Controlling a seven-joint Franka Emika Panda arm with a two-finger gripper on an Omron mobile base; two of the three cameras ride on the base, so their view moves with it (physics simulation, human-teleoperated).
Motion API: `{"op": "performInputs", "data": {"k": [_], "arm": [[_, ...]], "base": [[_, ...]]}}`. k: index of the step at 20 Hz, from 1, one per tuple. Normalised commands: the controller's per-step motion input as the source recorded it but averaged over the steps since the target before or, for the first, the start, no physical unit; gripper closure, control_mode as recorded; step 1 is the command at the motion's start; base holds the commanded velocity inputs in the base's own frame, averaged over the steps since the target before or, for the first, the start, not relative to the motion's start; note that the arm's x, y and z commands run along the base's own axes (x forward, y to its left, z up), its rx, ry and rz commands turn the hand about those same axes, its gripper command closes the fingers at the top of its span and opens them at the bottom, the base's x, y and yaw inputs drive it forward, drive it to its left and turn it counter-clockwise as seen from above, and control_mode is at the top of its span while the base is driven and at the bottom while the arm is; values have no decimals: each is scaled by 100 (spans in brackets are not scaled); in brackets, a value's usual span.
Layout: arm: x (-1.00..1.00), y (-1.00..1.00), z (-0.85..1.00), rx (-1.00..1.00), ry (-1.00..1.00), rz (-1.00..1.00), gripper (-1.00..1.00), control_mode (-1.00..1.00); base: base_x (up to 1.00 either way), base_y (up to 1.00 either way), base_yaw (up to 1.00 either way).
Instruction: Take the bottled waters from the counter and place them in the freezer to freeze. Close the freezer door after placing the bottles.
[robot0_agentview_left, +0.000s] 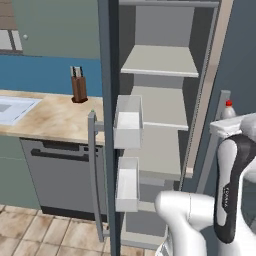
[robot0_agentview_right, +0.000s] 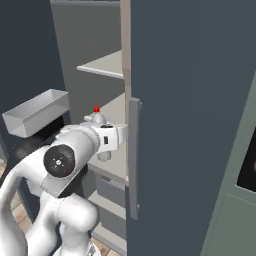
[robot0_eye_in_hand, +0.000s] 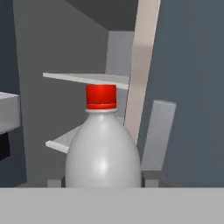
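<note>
A whitish bottled water (robot0_eye_in_hand: 103, 148) with a red cap stands upright right in front of the hand camera. My gripper (robot0_agentview_right: 103, 149) is shut on it, and its fingertips show on either side of the bottle. The bottle's red cap (robot0_agentview_right: 96, 109) pokes up above the hand just outside the open freezer (robot0_agentview_left: 161, 100), level with a middle shelf (robot0_agentview_right: 116, 112). The same bottle (robot0_agentview_left: 228, 109) sits at the right over my arm. The freezer door (robot0_agentview_left: 109, 125) stands wide open, edge-on, with two white bins (robot0_agentview_left: 128, 122). The counter (robot0_agentview_left: 55, 117) lies to the left. A tiny green tip (robot0_agentview_left: 92, 110) shows behind the door handle; I cannot tell what it is.
The closed right-hand door (robot0_agentview_right: 190, 125) with its bar handle (robot0_agentview_right: 133, 157) stands close beside the hand. A knife block (robot0_agentview_left: 78, 85) and a sink (robot0_agentview_left: 12, 109) are on the counter, above a dark dishwasher front (robot0_agentview_left: 62, 175). The open door's handle (robot0_agentview_left: 93, 170) juts out towards the counter.
</note>
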Motion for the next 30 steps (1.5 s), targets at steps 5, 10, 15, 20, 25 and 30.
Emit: {"op": "performInputs", "data": {"k": [5,10,15,20,25,30], "arm": [[0,51,45,-3,-3,-45,100,-100],[9,15,50,11,-2,-29,100,-100],[0,3,36,21,-2,-2,100,-100],[23,34,0,1,-28,10,100,-100],[43,9,13,0,-5,17,100,-100],[63,0,33,-7,0,12,100,-100]], "base": [[0,0,0],[0,0,0],[0,0,0],[0,0,0],[0,0,0],[0,0,0]]}}
